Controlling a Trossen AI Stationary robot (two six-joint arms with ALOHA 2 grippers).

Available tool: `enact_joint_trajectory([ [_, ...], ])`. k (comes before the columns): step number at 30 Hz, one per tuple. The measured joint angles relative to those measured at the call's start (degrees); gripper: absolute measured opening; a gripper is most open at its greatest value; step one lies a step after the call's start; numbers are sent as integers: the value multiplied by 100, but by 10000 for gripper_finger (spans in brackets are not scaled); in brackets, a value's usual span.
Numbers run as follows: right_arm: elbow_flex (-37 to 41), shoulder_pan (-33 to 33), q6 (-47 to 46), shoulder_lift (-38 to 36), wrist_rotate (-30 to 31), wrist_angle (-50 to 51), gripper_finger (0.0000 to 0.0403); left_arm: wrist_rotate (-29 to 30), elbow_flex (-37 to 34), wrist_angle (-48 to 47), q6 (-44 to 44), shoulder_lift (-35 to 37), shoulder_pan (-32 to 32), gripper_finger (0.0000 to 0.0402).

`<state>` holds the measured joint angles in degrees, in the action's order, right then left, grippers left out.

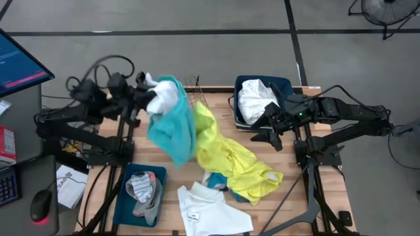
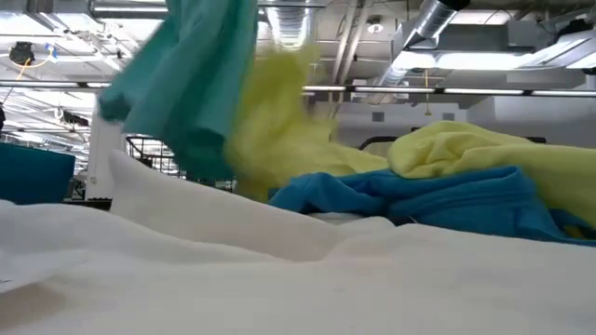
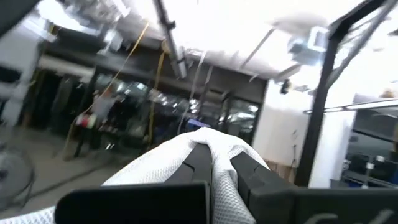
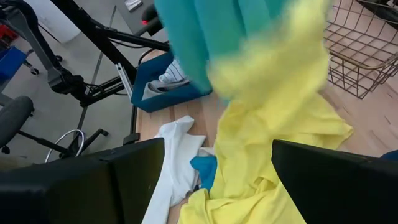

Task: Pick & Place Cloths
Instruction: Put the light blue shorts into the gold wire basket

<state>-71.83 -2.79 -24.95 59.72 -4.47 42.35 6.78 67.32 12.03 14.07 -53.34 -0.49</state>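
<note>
White mesh cloth pinched between closed fingers of left gripper, raised near copper wire basket. Teal cloth and yellow cloth hang and drape beside basket. Right gripper spread open, empty, on basket's far side, over yellow cloth.

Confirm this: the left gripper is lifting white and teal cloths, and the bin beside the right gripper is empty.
Wrong on the bin. In the high view the dark blue bin beside the right gripper holds a white cloth. The left gripper is indeed lifting a white cloth and teal cloth.
</note>
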Motion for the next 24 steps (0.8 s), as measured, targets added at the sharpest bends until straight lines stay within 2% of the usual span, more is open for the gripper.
enact_joint_trajectory([
  [5,1,-2,-3,0,0,-3,291,-225,912,-69,-811,-361,192,0],
  [10,0,-2,-13,0,2,-167,291,-210,1749,-160,-2026,-618,675,0],
  [12,0,-2,-13,0,1,-194,291,-28,1944,-382,-2392,-681,972,0],
  [16,0,-2,-15,0,2,-210,291,241,2018,-670,-2568,-724,1701,0],
  [24,0,-2,-59,0,2,-210,291,68,2002,-1142,-2428,-887,3078,0],
])
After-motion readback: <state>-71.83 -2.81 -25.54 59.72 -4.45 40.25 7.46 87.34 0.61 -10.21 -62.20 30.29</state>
